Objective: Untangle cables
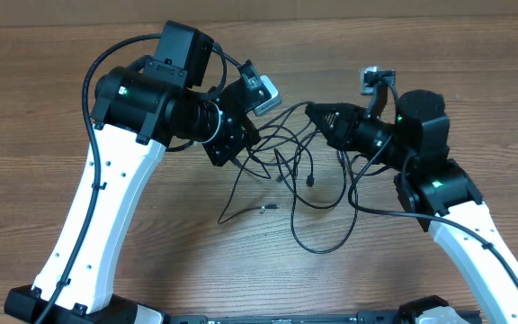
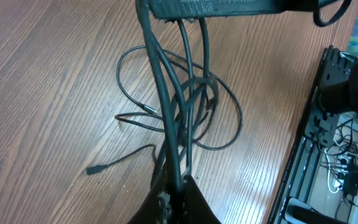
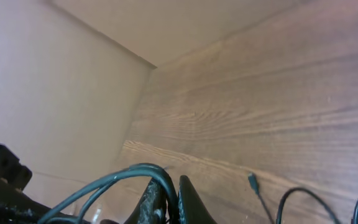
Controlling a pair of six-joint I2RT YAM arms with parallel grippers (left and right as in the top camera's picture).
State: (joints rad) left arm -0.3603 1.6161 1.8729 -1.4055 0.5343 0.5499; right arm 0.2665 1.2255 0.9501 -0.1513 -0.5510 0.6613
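Observation:
The cables are thin black cords in tangled loops on the wooden table, between the two arms. My left gripper is shut on several strands at the left of the tangle; in the left wrist view the strands run taut from between the fingers up to the right gripper. My right gripper is shut on strands at the upper right of the tangle; in the right wrist view a cord bends over and between the fingers. Loose plug ends lie on the table.
The wooden table extends around the tangle. A cardboard wall stands along the far edge. A black frame rail with wiring runs along the table's front edge.

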